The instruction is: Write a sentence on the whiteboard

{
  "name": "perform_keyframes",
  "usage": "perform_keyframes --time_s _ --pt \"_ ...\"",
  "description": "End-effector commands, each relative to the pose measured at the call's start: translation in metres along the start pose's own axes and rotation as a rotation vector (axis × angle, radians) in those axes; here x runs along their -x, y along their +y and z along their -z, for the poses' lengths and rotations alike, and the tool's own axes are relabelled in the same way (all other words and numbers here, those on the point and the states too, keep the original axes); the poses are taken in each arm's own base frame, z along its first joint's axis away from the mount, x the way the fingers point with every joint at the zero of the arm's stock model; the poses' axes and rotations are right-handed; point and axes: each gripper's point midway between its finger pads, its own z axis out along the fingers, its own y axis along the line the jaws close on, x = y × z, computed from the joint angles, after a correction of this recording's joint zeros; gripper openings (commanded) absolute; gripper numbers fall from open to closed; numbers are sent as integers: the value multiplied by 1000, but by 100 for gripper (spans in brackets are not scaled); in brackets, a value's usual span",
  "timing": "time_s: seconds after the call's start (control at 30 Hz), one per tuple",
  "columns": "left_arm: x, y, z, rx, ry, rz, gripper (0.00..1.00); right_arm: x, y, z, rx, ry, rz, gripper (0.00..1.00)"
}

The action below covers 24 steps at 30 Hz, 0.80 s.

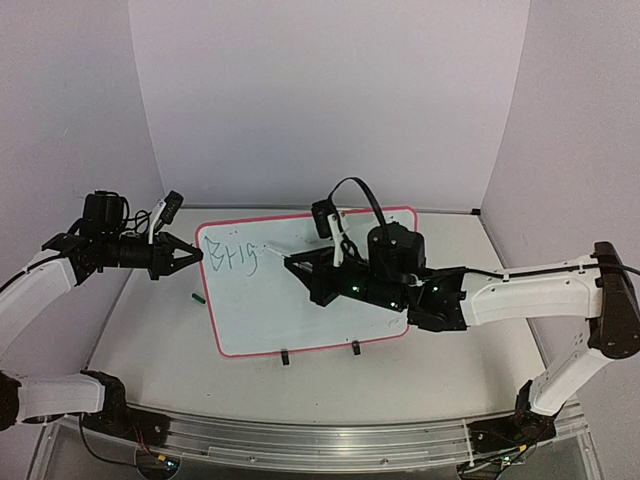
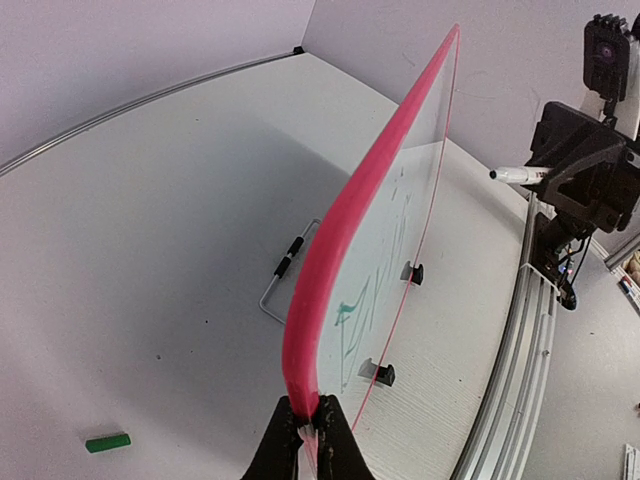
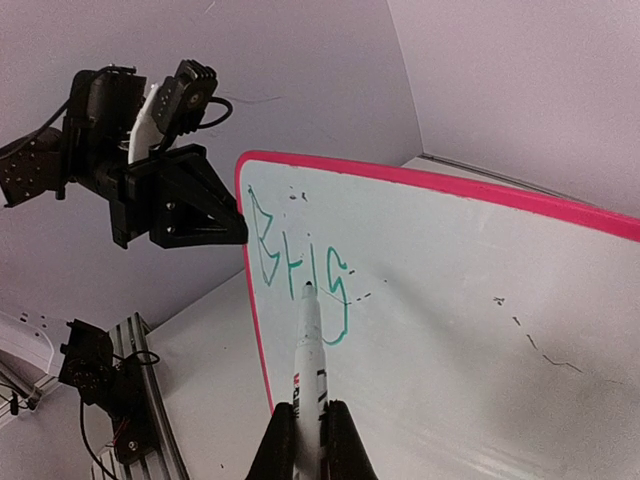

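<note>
1. two white-shelled arms rise from a ribbed aluminium rail (image 1: 320, 440) at the near edge of the matte pale table (image 1: 150, 340).
2. we see the left gripper (image 2: 310, 425), black and wedge-shaped, with its jaws pinched tight on the rounded red-pink frame of the whiteboard (image 2: 340, 260), at its left short edge.
3. we see the right gripper (image 3: 308, 420) clamped hard round the barrel of a slim white marker (image 3: 310, 360); the red and black print on the barrel is too small for us to read.
4. the marker's tip is held a little off the glossy white face of the board, just right of the green letters.
5. the sentence (image 3: 300, 265) so far reads "brig" to us, in thin, shaky green strokes near the board's upper left corner, close to the left gripper's grip.
6. the whiteboard is a smooth rectangle with rounded corners, propped up at a slant mid-table between the two arms; a few faint dark specks mark its bare part.
7. two small black clips (image 1: 285, 357) sit on its near long edge.
8. a small green piece (image 1: 197, 297) lies on the table just left of the board.
9. a bent wire bracket (image 2: 285, 275) shows behind the board in the left wrist view.
10. plain pale wall panels (image 1: 330, 100) close off the far side.
</note>
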Motion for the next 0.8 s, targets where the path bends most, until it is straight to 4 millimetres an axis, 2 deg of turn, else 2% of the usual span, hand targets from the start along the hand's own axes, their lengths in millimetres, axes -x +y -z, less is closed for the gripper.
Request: perform_keyframes --time_s 0.0,0.77 --pt "-11 5 -3 19 37 1 0 14 1 0 19 -32 26 0" --pt "-12 6 -5 17 43 9 0 27 -19 -26 -52 -45 34 0"
